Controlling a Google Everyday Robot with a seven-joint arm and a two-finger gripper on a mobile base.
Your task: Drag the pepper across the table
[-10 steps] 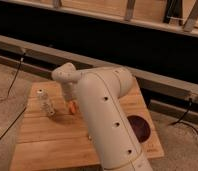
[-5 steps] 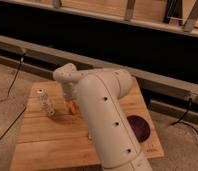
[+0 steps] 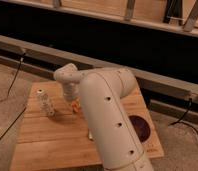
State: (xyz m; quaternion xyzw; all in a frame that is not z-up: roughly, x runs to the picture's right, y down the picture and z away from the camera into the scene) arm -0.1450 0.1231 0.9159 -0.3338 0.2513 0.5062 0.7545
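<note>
The pepper is a small orange-red thing on the light-brown wooden table, left of the middle. My white arm reaches from the lower right over the table and bends down at its wrist. The gripper hangs straight down at the pepper, touching or just above it. The arm hides the pepper's right side and the table's middle.
A clear plastic bottle stands left of the pepper, close to the gripper. A dark red round dish lies at the right of the table. A small white piece shows at the arm's edge. Cables lie on the floor around.
</note>
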